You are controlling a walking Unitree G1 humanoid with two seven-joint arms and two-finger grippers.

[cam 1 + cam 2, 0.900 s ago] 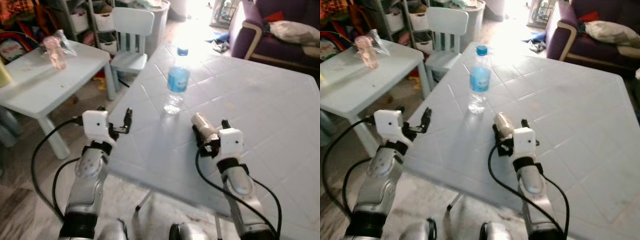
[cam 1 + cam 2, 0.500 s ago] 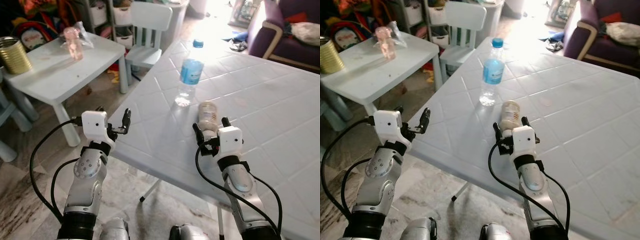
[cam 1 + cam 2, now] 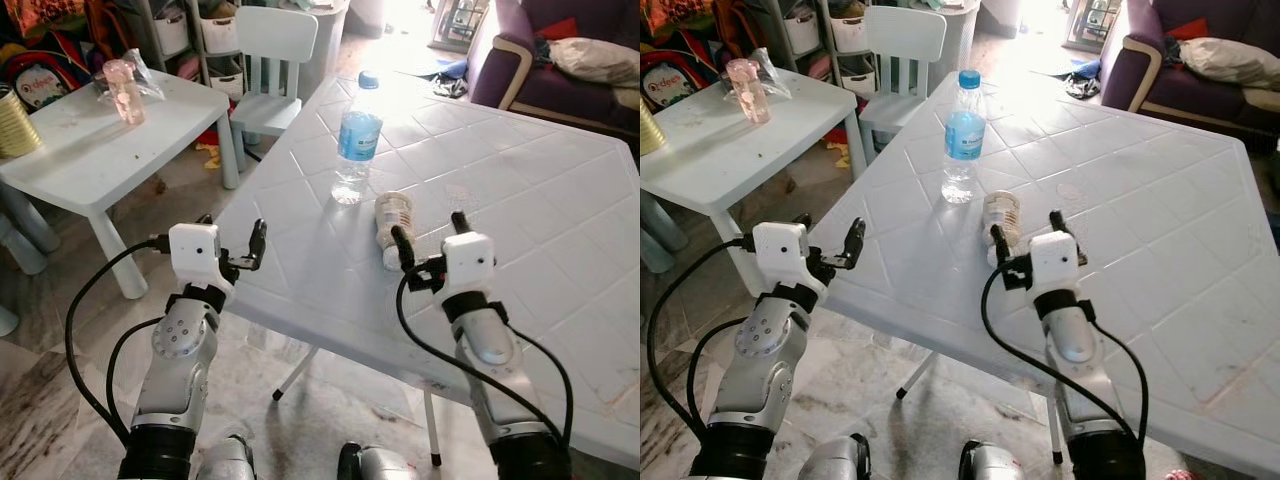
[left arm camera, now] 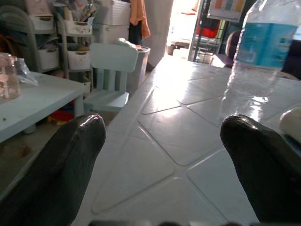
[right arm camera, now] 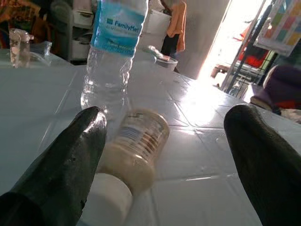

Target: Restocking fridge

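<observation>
Once my right gripper (image 3: 425, 238) had spread its fingers, the jar (image 3: 390, 221) lay loose on the table (image 3: 560, 190) beside the bottle (image 3: 355, 140); left gripper (image 3: 255, 243) hung apart, empty.

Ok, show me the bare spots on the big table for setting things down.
Free: the table from the right gripper toward the sofa. Crowded: near the chair, where the water bottle stands beside the lying jar.

We see a clear water bottle (image 3: 356, 138) upright, blue-capped, on the white table's far left; a cream jar (image 3: 391, 224) lies just nearer
</observation>
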